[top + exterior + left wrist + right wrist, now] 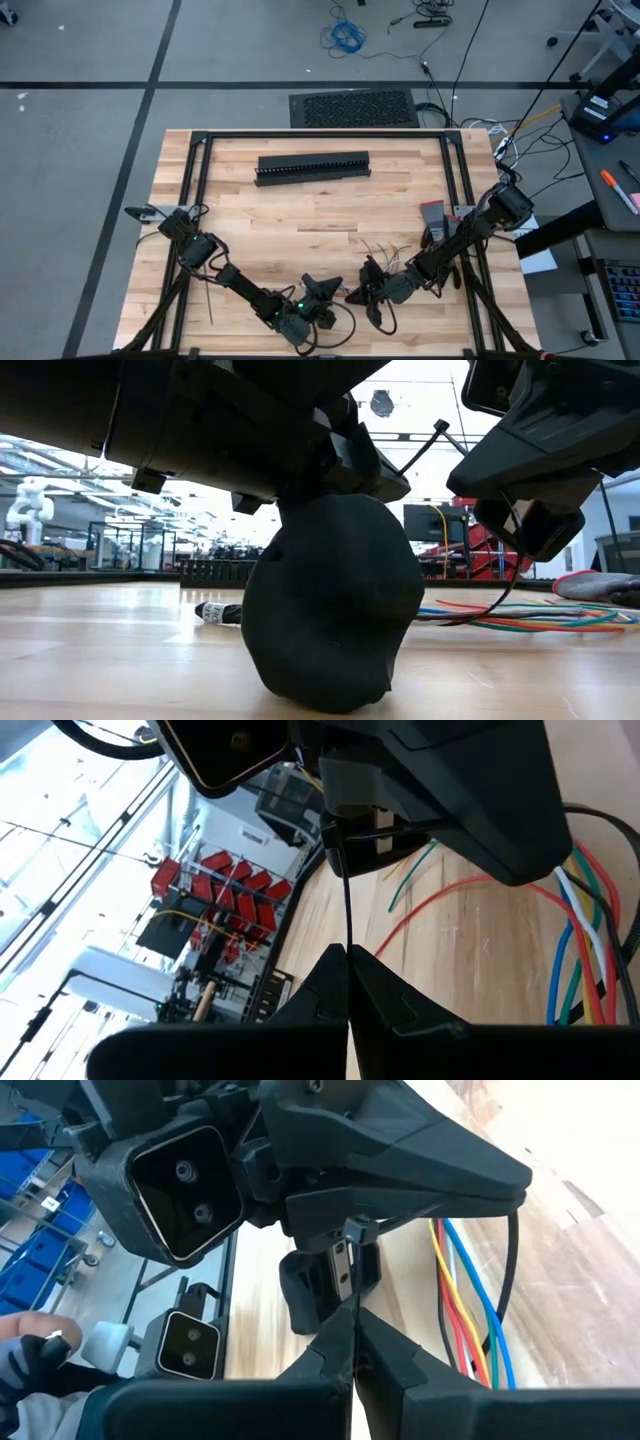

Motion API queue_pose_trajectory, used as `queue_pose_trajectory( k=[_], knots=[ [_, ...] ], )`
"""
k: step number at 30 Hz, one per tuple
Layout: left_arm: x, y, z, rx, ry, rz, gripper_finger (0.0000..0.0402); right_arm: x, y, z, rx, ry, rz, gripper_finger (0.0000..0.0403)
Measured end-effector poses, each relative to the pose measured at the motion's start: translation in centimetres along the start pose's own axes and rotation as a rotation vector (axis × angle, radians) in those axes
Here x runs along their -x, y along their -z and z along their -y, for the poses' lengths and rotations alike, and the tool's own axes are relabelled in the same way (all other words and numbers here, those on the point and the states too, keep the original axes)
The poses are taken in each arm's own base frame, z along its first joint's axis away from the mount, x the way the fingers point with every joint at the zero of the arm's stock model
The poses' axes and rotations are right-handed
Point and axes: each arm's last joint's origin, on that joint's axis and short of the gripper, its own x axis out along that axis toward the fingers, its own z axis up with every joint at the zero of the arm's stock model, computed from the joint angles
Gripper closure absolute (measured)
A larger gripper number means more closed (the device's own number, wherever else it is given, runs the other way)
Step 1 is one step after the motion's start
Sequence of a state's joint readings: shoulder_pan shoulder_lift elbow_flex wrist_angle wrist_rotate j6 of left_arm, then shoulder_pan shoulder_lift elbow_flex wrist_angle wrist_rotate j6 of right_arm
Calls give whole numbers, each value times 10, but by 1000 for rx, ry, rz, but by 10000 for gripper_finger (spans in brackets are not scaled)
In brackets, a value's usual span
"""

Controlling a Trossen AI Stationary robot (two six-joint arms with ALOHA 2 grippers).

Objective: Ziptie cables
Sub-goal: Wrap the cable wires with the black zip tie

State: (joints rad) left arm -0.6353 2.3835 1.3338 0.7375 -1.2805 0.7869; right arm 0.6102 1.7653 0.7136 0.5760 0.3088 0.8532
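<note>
High view, bottom centre: left gripper (pixel 322 292) and right gripper (pixel 368 288) nearly touching beside cables (pixel 385 250). Wrist views: both clamped shut on one ziptie (pixel 347 900), strip taut mid-frame. Looks mid-cinch; tightening left.

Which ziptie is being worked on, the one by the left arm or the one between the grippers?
The ziptie pinched between the shut left gripper and right gripper; the other ziptie lies untouched beside the left arm.

A robotics lab or workshop is showing itself around a butcher-block table (pixel 300 215): grey concrete floor (pixel 80 150) marked with dark tape, a blue coiled cable (pixel 343 37) lying beyond, red bins (pixel 230 885) shelved behind, a white robot arm (pixel 28 505) standing far off.
</note>
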Motion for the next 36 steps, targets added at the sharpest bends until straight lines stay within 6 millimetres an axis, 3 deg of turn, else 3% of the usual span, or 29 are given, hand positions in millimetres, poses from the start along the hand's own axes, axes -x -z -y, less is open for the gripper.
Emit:
queue_pose_trajectory(
  k=[36],
  knots=[
    [3, 3, 4, -25, 15, -11, 402, 0, -9, 2, -15, 13, 55, 403]
  ],
)
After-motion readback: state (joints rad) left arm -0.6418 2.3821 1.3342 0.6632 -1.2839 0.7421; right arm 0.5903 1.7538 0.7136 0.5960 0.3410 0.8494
